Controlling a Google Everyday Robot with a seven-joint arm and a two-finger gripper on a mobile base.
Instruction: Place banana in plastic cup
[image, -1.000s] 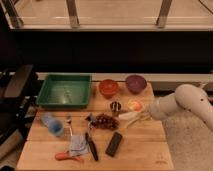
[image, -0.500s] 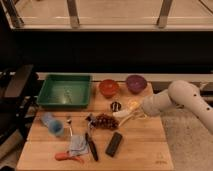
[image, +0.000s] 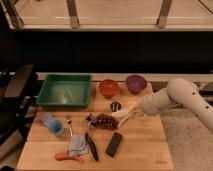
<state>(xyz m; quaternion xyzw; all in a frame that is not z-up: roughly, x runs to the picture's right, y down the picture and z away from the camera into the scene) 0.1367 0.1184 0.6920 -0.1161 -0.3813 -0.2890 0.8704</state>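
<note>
Wooden bench (image: 145, 150) stands before a dark wall, with a railing above.

**Layout**
- Tray (image: 65, 76): far-left corner.
- Two bowls, orange (image: 108, 87) and purple (image: 135, 82): along the far edge, right of the tray.
- Cup (image: 51, 124): near the left edge, on the near side of the tray. Whether it stands fully upright cannot be told.
- Block (image: 114, 144) and carrot (image: 69, 157): toward the near edge.

**Gripper and banana**
- Arm (image: 180, 97) reaches in over the right edge.
- Gripper (image: 132, 107) sits about mid-bench and appears closed, with no banana seen in it.
- The gripper's fingers point left and toward the near edge.
- The gripper is well apart from the cup.

**Hazards**
1. Obstruction: a dark cluster (image: 105, 121) and a metal cup (image: 115, 105) lie just beside the gripper, between it and the cup. A low carry can drag the banana through them.
2. Slip: if held at one end only, the banana can pivot or drop during the move.
3. Tipping: the cup is light. A side contact can push it toward the left edge. A release off-centre can topple it.
4. Entry angle: a banana held near level meets the rim, not the opening. It must point steeply down before release.
</note>
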